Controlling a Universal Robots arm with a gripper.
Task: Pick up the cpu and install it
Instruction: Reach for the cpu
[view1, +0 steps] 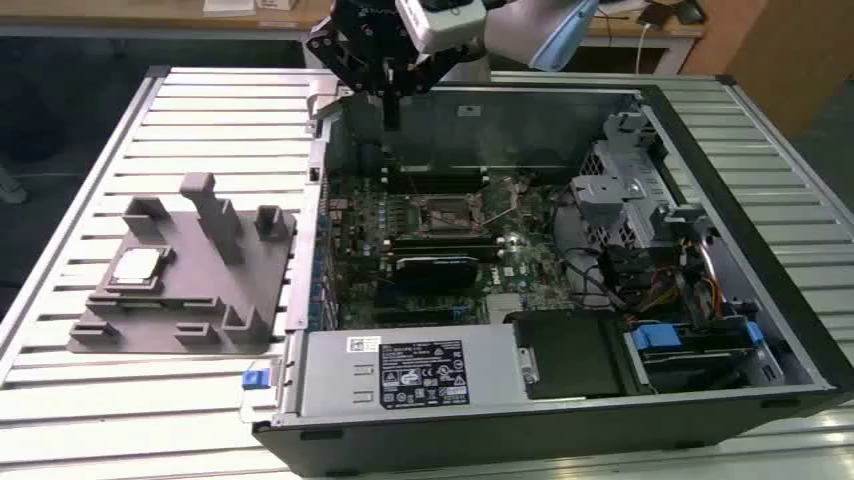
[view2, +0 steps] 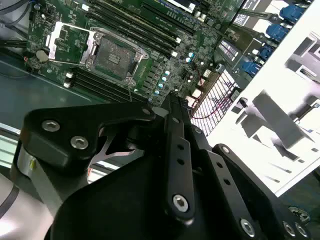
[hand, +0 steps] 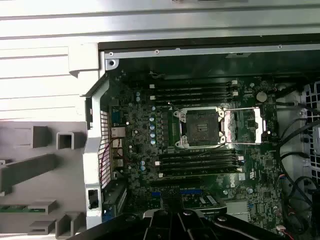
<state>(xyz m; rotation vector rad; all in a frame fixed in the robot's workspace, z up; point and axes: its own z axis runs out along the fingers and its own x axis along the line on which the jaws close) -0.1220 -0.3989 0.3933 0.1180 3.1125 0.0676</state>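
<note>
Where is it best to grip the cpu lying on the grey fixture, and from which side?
Grip the cpu by two opposite edges of its thin rim, coming straight down from above. It lies flat, silver top up, on the grey fixture, so only the edges offer a hold; the tall post beside it would probably hinder a sideways approach.

Gripper (view1: 391, 120) raised, pointing down, jaws seemingly closed
</note>
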